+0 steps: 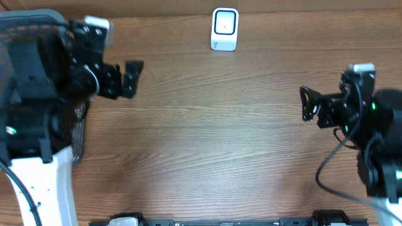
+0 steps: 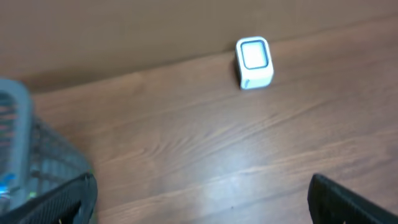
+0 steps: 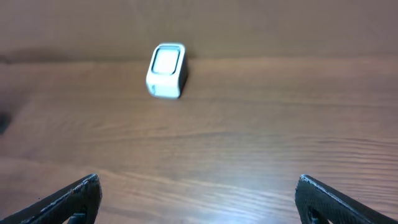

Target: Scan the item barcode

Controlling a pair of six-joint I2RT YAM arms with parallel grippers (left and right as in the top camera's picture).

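Scanner [image 1: 225, 28] stands well apart from both arms. Left gripper [image 1: 133, 76], right gripper [image 1: 306, 103] spread wide, empty. Item unseen, maybe in basket [image 2: 43, 149]. Risks: reach snags mesh; barcode ends up turned away from scanner.

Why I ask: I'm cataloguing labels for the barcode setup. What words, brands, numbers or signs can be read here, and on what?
None can be read in any view.
White scanner: blue-rimmed window with a faint grey mark below it, too small and blurred to read.
Mesh basket: a bit of blue shows inside, too blurred to tell whether it is print.
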